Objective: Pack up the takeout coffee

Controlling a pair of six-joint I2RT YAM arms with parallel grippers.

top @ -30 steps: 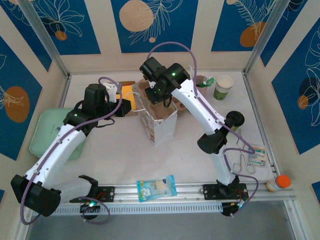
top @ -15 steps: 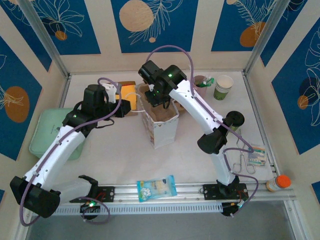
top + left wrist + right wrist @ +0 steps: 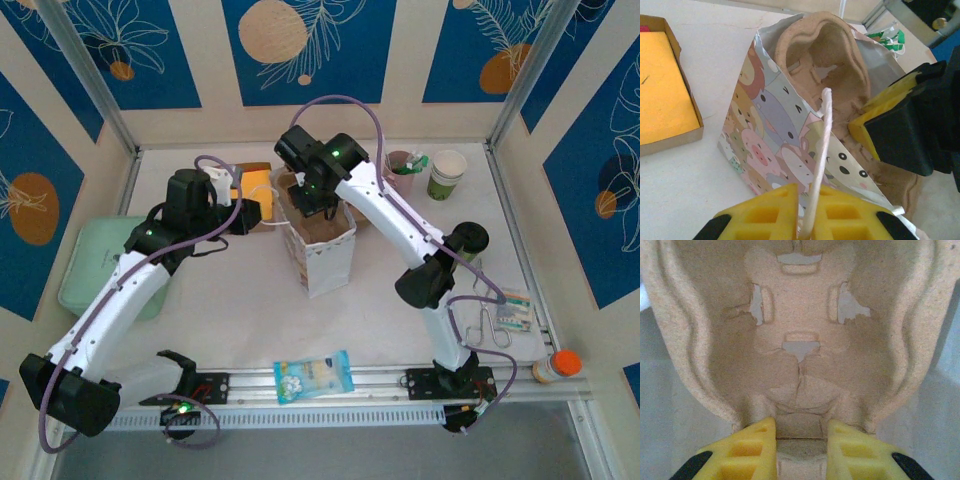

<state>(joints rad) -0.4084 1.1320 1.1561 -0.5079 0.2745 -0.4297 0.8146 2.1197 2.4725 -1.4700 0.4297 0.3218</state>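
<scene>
Left wrist cam: left fingers (image 3: 765, 215) pinching the animal-print bag's (image 3: 770, 125) white cord handle (image 3: 822, 150), while right fingers (image 3: 752, 450) clamp the pulp cup carrier (image 3: 800, 340) standing inside it. The takeout coffee cup (image 3: 446, 176) sits at 1 o'clock on the tabletop (image 3: 250, 300), well apart.

Bag (image 3: 322, 250) standing mid-table (image 3: 230, 300); carrier (image 3: 825, 55) sitting inside it, seemingly upright. Box (image 3: 257, 188) lying just behind-left of bag. Coffee cup (image 3: 446, 175) standing behind-right, beside pink cup (image 3: 402, 170). Tray (image 3: 85, 265) lying at left edge, packet (image 3: 314, 376) at near edge.
</scene>
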